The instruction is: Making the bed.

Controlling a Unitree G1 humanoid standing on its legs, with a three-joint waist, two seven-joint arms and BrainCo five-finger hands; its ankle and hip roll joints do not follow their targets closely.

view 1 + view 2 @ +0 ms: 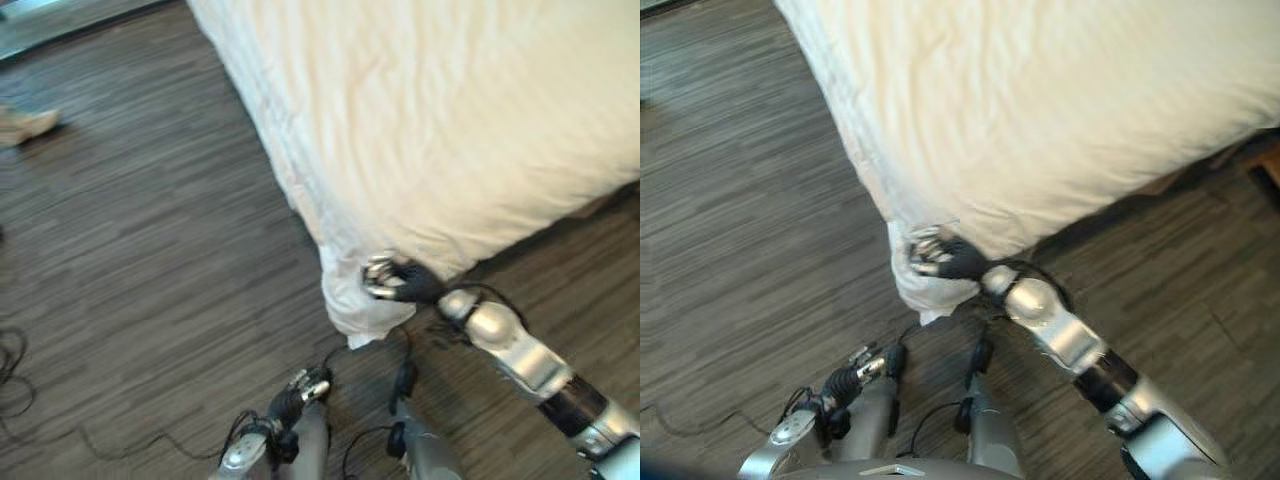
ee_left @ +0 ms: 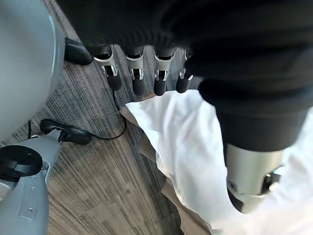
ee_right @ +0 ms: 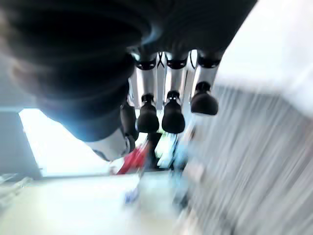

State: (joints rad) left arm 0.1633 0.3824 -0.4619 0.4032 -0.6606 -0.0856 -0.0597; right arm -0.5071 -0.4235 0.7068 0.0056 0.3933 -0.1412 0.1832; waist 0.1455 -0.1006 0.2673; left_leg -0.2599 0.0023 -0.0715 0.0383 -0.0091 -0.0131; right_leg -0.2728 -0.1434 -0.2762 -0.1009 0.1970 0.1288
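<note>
White duvet [image 1: 450, 120] corner; right hand [image 1: 385, 280] touching.

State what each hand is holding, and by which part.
The right hand is at the duvet's hanging corner; whether it grips cannot be told. The left hand, low by the floor, holds nothing.

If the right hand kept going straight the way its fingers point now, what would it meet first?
Probably nothing close: the right hand is already at the corner hanging off the bed, fingers aimed about level, out over the floor. Whether they already touch the bedding is unclear. The left hand hangs low above the floor.
</note>
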